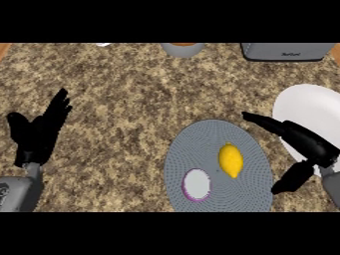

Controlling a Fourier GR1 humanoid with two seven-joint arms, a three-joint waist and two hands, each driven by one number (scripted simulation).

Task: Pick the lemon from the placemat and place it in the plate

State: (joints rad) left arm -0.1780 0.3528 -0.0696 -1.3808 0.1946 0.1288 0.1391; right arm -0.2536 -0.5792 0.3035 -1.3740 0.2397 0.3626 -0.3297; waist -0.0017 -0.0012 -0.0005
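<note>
So far, nothing is lifted: the yellow oval lemon (pixel 231 160) is seen lying on the round grey ribbed placemat (pixel 202 134), beside a small purple-rimmed white disc (pixel 197 185). The right hand (pixel 305 142) is held open and empty just beside it, in front of the white round plate (pixel 323 109). The left hand (pixel 40 130) is rested open at the left edge. Grasping, carrying and placing are judged outstanding.

Left hand (pixel 38 130) and right hand (pixel 305 144), fingers straight.

Yellow lemon (pixel 231 160) lies on grey placemat (pixel 202 144), beside white plate (pixel 312 112).
</note>
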